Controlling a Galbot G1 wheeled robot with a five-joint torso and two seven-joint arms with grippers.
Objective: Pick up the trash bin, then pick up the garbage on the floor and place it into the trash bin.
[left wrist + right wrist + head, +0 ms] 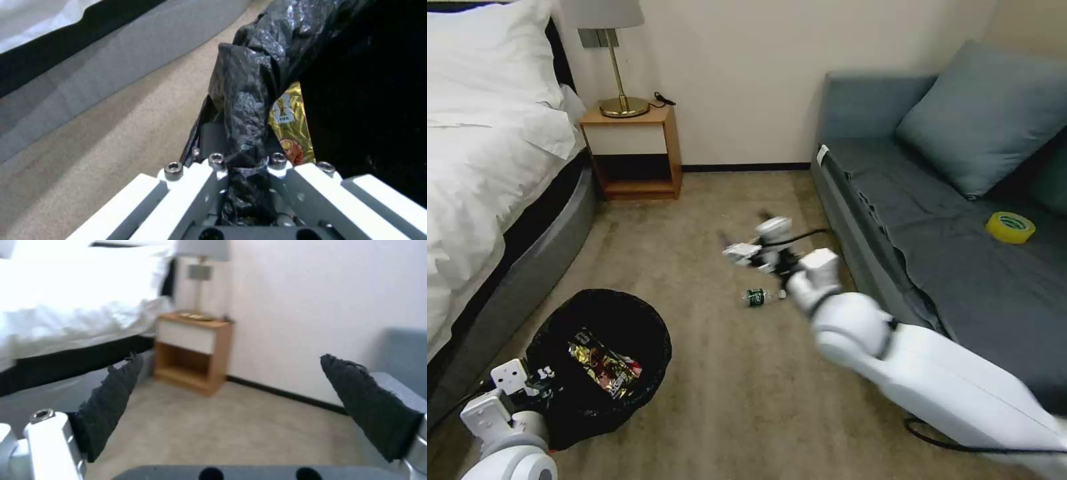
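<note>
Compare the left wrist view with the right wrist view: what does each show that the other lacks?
Left wrist view alone: the left gripper, jaws shut on the bin liner, and a gold wrapper inside. Right wrist view alone: the right gripper, jaws wide open and holding nothing, a nightstand, a lamp and the wall. Both: carpet and the bed.

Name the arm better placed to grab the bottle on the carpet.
Right. The right gripper hangs open just beyond the small green-labelled bottle, holding nothing. The left gripper is clamped on the trash bin liner's edge, beside the bed.
</note>
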